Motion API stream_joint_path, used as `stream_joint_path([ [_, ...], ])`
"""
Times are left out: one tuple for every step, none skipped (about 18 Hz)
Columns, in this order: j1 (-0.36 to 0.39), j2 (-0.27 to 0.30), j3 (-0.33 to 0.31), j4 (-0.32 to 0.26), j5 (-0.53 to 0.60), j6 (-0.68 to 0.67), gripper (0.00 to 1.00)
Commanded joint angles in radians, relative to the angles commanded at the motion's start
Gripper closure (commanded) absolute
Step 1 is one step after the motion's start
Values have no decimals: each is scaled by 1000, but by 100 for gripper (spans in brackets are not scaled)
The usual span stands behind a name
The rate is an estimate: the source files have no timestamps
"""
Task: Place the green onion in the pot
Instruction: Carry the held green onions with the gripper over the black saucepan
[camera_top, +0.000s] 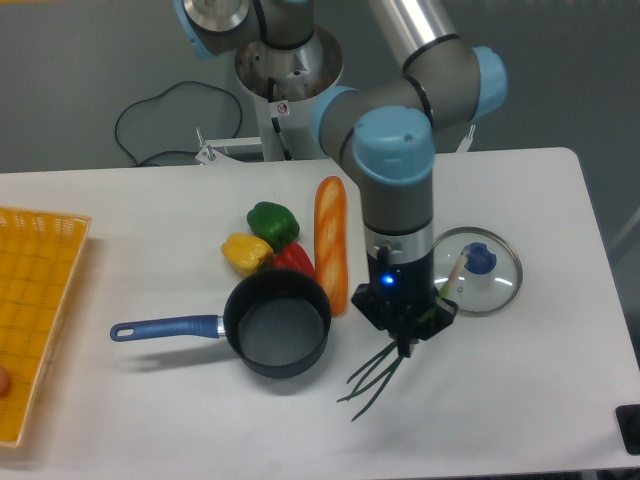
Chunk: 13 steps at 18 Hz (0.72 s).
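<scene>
One orange basket (40, 300) at the left edge of the table (560, 200). Right of it, toward the front, the pot (277, 322), upright, its blue handle pointing left. Just behind the pot, three peppers: yellow (245, 252), green (272, 222), red (292, 259), bunched together. Beside them a long baguette (331, 242), lying front to back, near end close to the pot's rim. Next, the gripper (405, 343), pointing down at a tilt, clamped on the green onion (378, 372), dark leaves dangling below the fingertips, pale end poking up behind the wrist. Further right, near the right edge, a glass lid (490, 285) with a blue knob, flat on the table.
</scene>
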Motion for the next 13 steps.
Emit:
stream_joint_path([
  [-8,2,-6,2,-2,-18,96],
  [-17,11,-20,2,-3,-34,96],
  [-28,24,-35,3,-3,-46,96],
  [-40,32,-49,3,-3,-58,96],
  [-49,44,-60,3,-3,-72,96],
  [-60,55,-67,3,-5,-89,96],
  [-71,66,-75,3,-12,-109,96],
  [-80,74,-77,3,-15,-133,96],
  [-90,75,-75,5,-15,-150,96],
  [-100,77,-75,6,-15,-161,96],
  [-110,81,-75,6,-15,-172,97],
  [-126,81,-74,6,-15,-186,97],
  [-138,81,-74,8,-15,-198,97],
])
